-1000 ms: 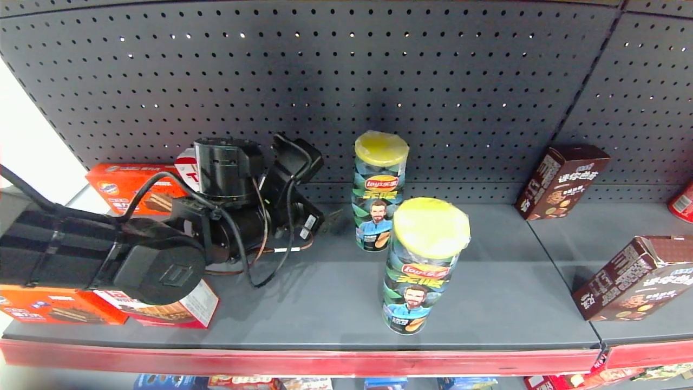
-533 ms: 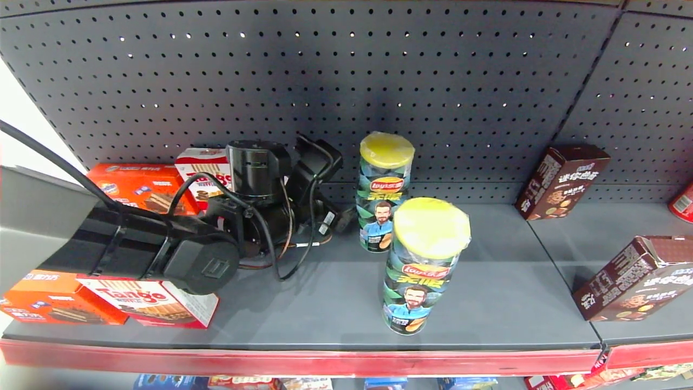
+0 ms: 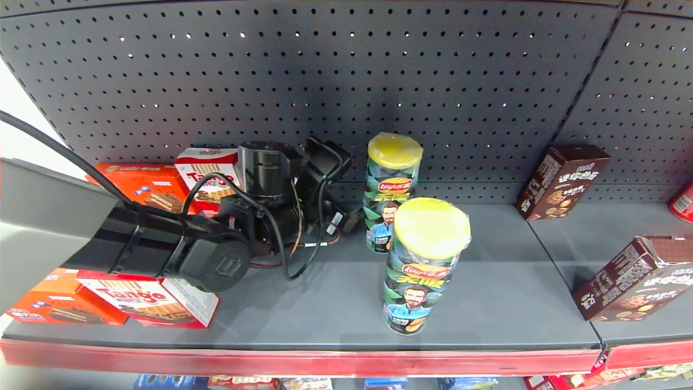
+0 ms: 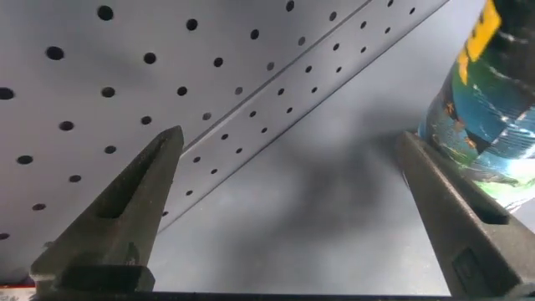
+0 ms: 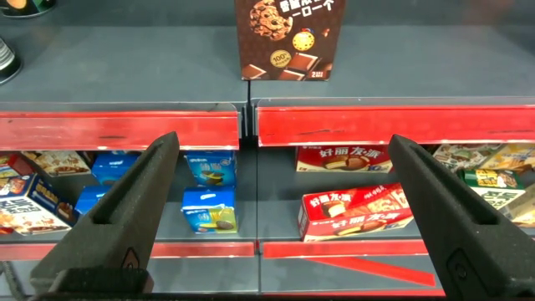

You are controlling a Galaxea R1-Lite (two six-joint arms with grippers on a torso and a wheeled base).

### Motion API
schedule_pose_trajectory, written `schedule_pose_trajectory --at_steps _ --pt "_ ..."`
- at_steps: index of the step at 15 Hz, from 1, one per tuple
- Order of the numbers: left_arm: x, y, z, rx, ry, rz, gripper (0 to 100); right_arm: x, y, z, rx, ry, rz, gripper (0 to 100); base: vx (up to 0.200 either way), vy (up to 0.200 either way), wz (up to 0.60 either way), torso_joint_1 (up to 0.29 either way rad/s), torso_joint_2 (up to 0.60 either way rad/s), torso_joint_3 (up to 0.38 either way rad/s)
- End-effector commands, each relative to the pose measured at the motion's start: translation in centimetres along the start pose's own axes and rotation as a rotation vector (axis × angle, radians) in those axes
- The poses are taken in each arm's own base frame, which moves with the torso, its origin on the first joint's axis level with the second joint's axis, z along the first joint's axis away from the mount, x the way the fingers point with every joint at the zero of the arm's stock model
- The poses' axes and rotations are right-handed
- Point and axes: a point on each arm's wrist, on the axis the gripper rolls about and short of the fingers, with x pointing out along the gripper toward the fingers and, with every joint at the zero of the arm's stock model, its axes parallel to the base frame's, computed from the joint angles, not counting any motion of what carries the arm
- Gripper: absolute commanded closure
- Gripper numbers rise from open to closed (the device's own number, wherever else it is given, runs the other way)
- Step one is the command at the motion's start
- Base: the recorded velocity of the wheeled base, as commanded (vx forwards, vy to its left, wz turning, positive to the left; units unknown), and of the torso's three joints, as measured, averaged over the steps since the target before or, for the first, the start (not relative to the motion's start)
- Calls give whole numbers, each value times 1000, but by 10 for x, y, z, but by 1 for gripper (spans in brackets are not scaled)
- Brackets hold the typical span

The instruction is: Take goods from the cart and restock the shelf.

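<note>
Chip cans: two, upright on the shelf (image 3: 303, 309); rear can (image 3: 393, 179) by the pegboard, front can (image 3: 425, 265) nearer the edge.
My left jaws: wide apart, holding nothing, just beside the rear can, perhaps touching it.
My right jaws: wide apart, empty.
Brown boxes: two, rear box (image 3: 560, 181) and front box (image 3: 633, 279).

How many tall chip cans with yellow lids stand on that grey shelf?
2. The back can stands by the pegboard; the front can stands nearer the shelf's red edge. Others may be hidden.
</note>
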Motion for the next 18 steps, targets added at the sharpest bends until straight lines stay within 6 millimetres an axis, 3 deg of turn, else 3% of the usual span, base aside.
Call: schedule_pose_trajectory --at_steps 1,12,16,18 --pt "2 -1 -2 0 4 -2 0 0 0 0 0 1 0 0 0 0 0 0 0 0" --pt "-2 1 1 0 3 13 0 0 0 0 0 1 0 0 0 0 0 0 0 0" --pt "-31 16 23 -6 -43 80 0 0 0 0 0 1 0 0 0 0 0 0 0 0" --pt "-58 23 33 -9 -66 111 0 0 0 0 0 1 0 0 0 0 0 0 0 0"
